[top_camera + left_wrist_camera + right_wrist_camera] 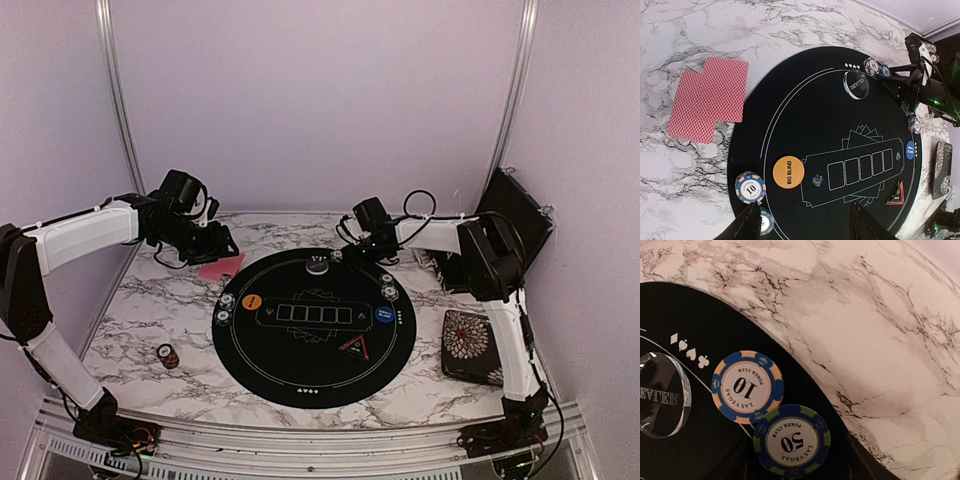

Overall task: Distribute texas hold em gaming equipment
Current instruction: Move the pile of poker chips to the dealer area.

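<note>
1. Broadly: marble-print table, lilac walls, round black mat at centre.
2. Off the mat: two overlapping cards by its far-left edge, one red chip stack near-left, a floral case to the right, and a second black case leaning far right.
3. On the mat: left pair and right pair of rim chips, one orange button, one blue button, one dealer button, one triangle marker.
4. Left gripper: raised near the cards, jaws apart, empty.
5. Right gripper: at the mat's far rim, jaws parted either side of the 50 chip, which lies flat against the 10 chip. Contact unclear.
</note>
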Controlling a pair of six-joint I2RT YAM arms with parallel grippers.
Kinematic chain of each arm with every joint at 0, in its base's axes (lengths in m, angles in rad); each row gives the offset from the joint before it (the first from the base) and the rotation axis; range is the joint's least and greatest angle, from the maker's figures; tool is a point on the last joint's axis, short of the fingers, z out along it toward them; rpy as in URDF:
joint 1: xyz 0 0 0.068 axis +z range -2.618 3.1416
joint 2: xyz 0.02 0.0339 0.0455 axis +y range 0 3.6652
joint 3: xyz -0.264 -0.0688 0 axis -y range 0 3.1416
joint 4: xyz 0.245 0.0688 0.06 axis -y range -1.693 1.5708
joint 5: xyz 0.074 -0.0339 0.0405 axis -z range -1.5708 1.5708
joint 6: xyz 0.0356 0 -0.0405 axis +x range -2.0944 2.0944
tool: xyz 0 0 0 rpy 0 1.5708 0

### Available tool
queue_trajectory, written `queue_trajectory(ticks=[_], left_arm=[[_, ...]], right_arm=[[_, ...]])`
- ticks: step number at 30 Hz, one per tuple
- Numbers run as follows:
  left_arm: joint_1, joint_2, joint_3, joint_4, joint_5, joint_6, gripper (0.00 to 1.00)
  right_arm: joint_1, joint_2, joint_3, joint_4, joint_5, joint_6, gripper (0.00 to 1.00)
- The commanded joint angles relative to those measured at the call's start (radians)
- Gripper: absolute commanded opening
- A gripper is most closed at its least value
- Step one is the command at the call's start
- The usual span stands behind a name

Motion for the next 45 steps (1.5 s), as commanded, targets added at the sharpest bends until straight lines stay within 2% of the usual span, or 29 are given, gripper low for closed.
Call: queue_trajectory(ticks=[1, 22, 35, 45], left_arm=[[0.002, 0.007, -0.002, 0.018, 0.012, -0.004, 0.61], [0.002, -0.007, -0.02, 0.018, 0.019, -0.018, 0.62], [0.001, -0.03, -0.061, 0.0, -0.024, -0.022, 0.62], [-0.009, -0.057, -0.09, -0.034, -0.078, -0.028, 0.62]], right_arm=[[0.009, -0.026, -0.025, -0.114, -0.084, 0.002, 0.6], [0.007, -0.105, -0.035, -0.161, -0.062, 0.083, 0.63], [0.041, -0.321, -0.196, -0.121, -0.056, 0.137, 0.7], [0.091, -0.473, -0.296, -0.075, -0.046, 0.162, 0.82]])
